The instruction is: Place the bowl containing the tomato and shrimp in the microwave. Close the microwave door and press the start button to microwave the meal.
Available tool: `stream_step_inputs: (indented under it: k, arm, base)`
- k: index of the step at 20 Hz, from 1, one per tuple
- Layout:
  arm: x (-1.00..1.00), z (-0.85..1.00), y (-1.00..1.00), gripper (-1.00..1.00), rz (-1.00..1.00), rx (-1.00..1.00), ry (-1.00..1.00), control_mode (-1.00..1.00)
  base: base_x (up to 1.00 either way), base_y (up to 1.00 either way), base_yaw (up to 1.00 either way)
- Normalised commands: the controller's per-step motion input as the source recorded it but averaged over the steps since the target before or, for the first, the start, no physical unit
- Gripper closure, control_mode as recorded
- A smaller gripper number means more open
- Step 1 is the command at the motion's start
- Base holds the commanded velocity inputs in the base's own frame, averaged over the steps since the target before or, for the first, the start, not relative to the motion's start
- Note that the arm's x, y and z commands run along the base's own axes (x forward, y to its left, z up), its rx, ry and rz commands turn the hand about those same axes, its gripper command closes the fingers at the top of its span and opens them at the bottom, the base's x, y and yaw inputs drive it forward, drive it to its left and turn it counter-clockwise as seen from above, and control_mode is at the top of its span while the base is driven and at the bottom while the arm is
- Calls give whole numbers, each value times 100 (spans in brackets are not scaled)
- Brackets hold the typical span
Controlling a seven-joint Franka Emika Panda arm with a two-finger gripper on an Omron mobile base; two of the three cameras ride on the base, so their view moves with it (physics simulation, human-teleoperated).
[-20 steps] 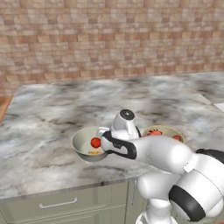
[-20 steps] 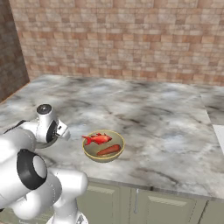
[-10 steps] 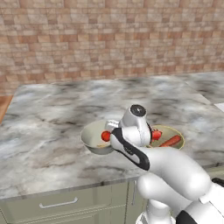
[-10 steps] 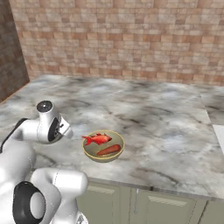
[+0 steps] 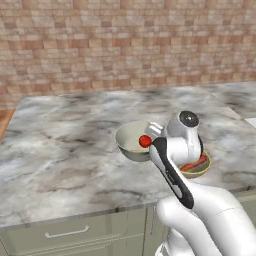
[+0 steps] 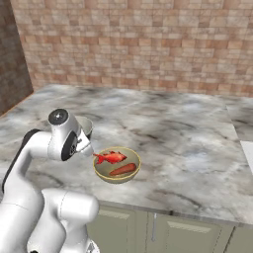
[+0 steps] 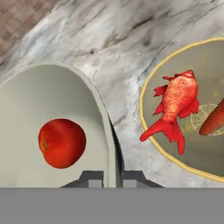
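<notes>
Lifted and carried rightward, the bowl (image 7: pixel 52 113) hangs with its rim pinched in the nearly closed gripper (image 7: pixel 113 175).

White arm bent low, fingers (image 7: pixel 90 176) nearly closed, pinching.
</notes>
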Motion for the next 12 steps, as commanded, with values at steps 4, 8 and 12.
stream_step_inputs:
  k: [4,8,12]
  arm:
    - [-60,49,-77,100,-20,16,-16,-100]
    - [-51,64,-39,100,-15,12,-8,-100]
    - [-56,49,-4,100,-7,4,0,-100]
  base:
    - [0,0,0]
    - [0,0,0]
    - [0,0,0]
